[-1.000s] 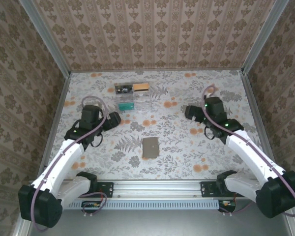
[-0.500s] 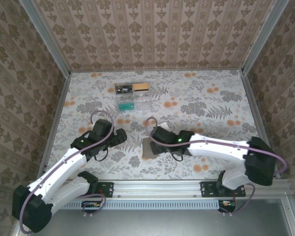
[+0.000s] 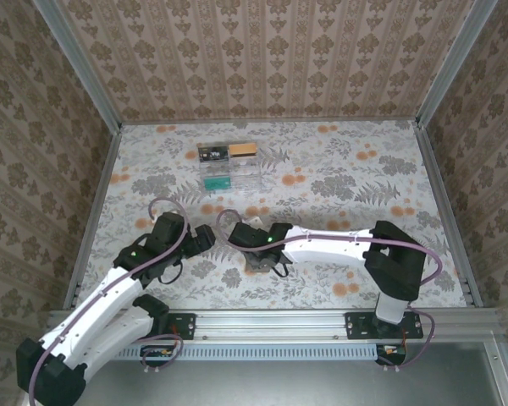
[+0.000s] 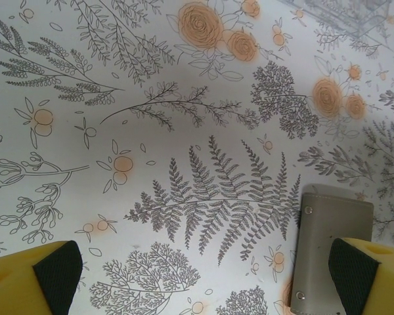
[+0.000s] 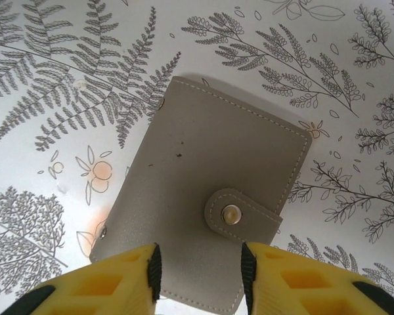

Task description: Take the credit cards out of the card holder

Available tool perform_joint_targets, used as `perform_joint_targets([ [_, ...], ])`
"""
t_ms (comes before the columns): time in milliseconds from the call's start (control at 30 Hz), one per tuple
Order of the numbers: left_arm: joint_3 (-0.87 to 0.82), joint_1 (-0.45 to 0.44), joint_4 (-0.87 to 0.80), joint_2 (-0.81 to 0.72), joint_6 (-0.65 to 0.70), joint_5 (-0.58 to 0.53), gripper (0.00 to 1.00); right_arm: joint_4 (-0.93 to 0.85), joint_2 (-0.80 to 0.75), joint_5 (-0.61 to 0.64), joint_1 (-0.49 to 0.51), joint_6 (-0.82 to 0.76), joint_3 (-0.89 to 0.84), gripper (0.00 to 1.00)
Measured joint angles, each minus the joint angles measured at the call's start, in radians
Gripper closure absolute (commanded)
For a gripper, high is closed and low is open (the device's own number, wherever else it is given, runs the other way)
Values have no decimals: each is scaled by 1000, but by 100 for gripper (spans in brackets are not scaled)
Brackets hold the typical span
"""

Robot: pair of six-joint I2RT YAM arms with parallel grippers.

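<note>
The small flat grey-brown folding card holder (image 5: 190, 177) lies closed (snap strap (image 5: 240, 215) fastened) on the floral-patterned table (image 3: 364, 169), near its front middle. The right gripper (image 5: 198, 275) sits over one edge of it, its yellow fingers (image 5: 118, 282) slightly apart, pinching nothing. The left gripper (image 4: 207, 272), fingers spread wide, hangs just left of the holder.

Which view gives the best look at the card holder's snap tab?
The right wrist view: the card holder lies closed, with its top face and snap tab clear. Left wrist catches just one end. Top external shows it small, partly under the right arm.
</note>
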Motion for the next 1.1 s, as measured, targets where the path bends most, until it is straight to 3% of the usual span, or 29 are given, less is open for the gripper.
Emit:
perform_joint_targets([
  [400,-5,0,1,-16,0,7,0,0,87,-12,-47,-27,19,57],
  [633,-8,-1,2,-2,0,21,0,2,98,-23,-56,-41,19,48],
  [800,-8,-1,8,16,0,35,0,9,102,-34,-56,-48,20,61],
  [967,-8,-2,10,29,0,51,0,8,104,-34,-56,-54,27,84],
  [1100,-7,-6,21,37,0,65,1,6,103,-30,-56,-55,30,96],
])
